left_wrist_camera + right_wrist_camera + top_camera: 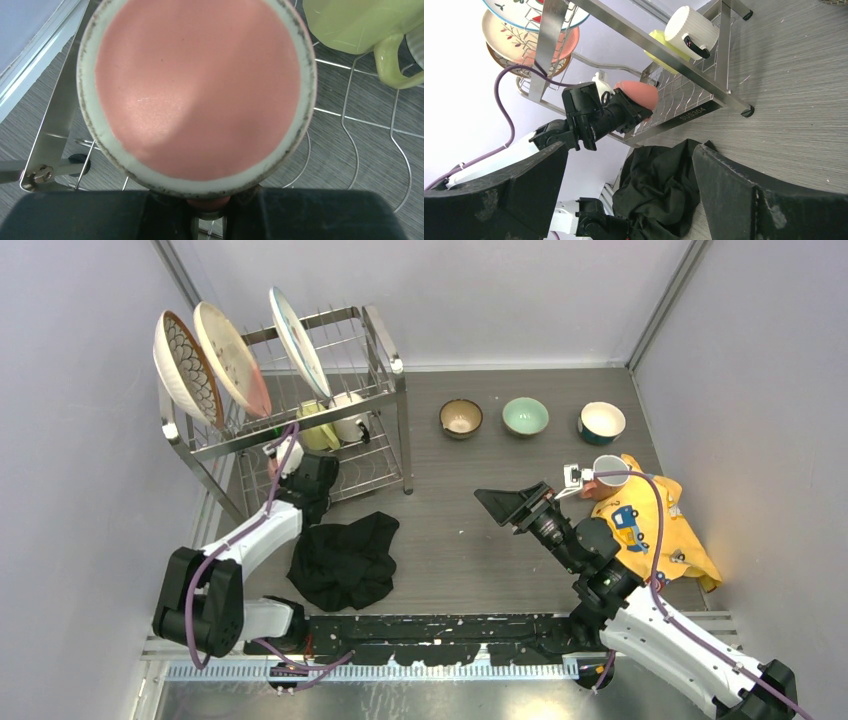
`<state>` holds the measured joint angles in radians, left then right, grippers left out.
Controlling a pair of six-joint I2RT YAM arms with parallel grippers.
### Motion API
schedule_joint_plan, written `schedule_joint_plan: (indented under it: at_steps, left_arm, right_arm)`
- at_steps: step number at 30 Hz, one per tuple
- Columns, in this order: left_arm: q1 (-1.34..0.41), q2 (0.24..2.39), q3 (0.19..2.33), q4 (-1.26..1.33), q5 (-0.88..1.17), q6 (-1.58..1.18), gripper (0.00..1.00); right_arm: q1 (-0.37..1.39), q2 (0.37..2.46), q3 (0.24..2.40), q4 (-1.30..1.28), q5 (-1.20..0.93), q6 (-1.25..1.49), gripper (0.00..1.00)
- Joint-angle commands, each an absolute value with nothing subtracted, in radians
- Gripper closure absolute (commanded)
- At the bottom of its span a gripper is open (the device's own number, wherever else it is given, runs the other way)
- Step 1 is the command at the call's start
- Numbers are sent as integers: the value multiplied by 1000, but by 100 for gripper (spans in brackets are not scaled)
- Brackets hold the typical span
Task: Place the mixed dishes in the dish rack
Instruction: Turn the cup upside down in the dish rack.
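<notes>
In the left of the overhead frame, the left hand pinches a round pink ceramic mug at the lower tier of the silver wire dish rack. In the centre, the right hand is spread wide.

White shell links between bulky black joints on the left arm and right arm — a purple cable trails along each. The right end effector has broad, matte-black, scuffed fingers.

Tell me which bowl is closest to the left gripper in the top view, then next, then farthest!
1. Brown bowl: leftmost, nearest the left gripper, which grips a pink cup.
2. Mint-green bowl: middle of the row.
3. Dark teal bowl: rightmost, by the yellow cloth.
</notes>
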<state>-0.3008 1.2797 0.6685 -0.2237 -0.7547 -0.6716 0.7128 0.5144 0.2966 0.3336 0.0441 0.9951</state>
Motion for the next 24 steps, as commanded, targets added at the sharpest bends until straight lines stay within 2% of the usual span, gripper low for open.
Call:
schedule_joint_plan:
  at_steps: [1, 8, 24]
  left_arm:
    - [-239, 1302, 698, -130, -719, -656, 100]
    - [-193, 1308, 695, -79, -615, -611, 100]
    - [-121, 1340, 735, -57, -572, -569, 100]
  right_arm:
    - [711, 500, 300, 353, 59, 973, 0]
    - [711, 466, 301, 319, 72, 962, 0]
    - [711, 377, 320, 228, 96, 922, 1]
